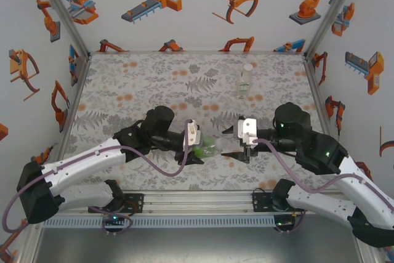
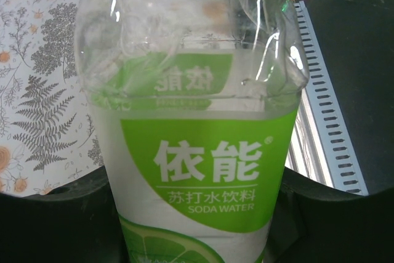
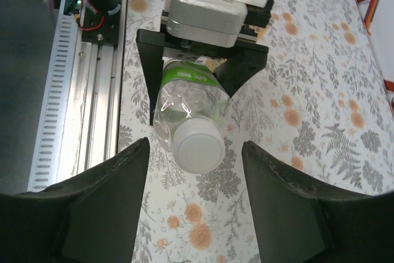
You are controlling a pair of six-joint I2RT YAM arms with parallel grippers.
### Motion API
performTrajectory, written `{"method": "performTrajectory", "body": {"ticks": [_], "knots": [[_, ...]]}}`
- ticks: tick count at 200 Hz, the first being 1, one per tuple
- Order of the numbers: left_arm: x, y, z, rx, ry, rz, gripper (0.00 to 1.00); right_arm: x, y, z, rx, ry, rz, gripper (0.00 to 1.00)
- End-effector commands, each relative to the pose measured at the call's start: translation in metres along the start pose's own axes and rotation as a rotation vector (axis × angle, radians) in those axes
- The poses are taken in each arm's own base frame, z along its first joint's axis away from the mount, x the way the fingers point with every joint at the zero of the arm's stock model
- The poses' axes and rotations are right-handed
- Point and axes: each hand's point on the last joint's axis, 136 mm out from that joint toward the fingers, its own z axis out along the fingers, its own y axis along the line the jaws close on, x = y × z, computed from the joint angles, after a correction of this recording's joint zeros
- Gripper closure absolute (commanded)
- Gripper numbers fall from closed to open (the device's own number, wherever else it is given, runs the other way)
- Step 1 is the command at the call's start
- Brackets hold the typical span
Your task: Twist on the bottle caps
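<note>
My left gripper (image 1: 198, 147) is shut on a short clear bottle (image 1: 209, 147) with a green soda-water label (image 2: 203, 170), held level with its neck pointing right. A white cap (image 3: 198, 145) sits on the neck; how far it is screwed on I cannot tell. My right gripper (image 1: 230, 143) faces that cap, open, one finger (image 3: 111, 201) on each side and slightly short of it, touching nothing. The left gripper's black fingers (image 3: 151, 72) clamp the bottle's body. A slim colourless bottle (image 1: 247, 81) stands upright at the back right of the mat.
The floral mat (image 1: 135, 84) with printed orange dots covers the table. A slotted aluminium rail (image 1: 203, 220) runs along the near edge, just below both grippers. White walls with robot pictures close in the left, back and right sides.
</note>
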Motion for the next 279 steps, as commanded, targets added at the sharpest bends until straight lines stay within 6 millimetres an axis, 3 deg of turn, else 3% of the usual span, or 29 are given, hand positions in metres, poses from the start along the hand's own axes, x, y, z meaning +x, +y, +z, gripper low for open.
{"method": "performTrajectory", "body": {"ticks": [1, 119, 154, 173, 226, 279], "knots": [[-0.021, -0.008, -0.008, 0.029, -0.051, 0.046, 1.00, -0.011, 0.007, -0.002, -0.037, -0.055, -0.088, 0.48], [-0.023, -0.010, -0.008, 0.041, -0.058, 0.050, 1.00, -0.005, 0.005, 0.004, -0.033, -0.045, -0.072, 0.55], [-0.023, -0.010, -0.007, 0.041, -0.058, 0.055, 1.00, -0.005, 0.005, 0.004, -0.035, -0.047, -0.061, 0.63], [-0.026, -0.009, -0.007, 0.041, -0.070, 0.062, 1.00, -0.006, -0.002, 0.006, -0.001, -0.047, -0.013, 0.71], [-0.027, 0.005, -0.008, -0.046, -0.074, 0.071, 1.00, -0.003, -0.034, 0.008, 0.163, -0.073, 0.340, 1.00], [-0.027, 0.027, -0.008, -0.170, -0.083, 0.074, 1.00, 0.023, -0.079, -0.004, 0.463, -0.150, 0.803, 1.00]]}}
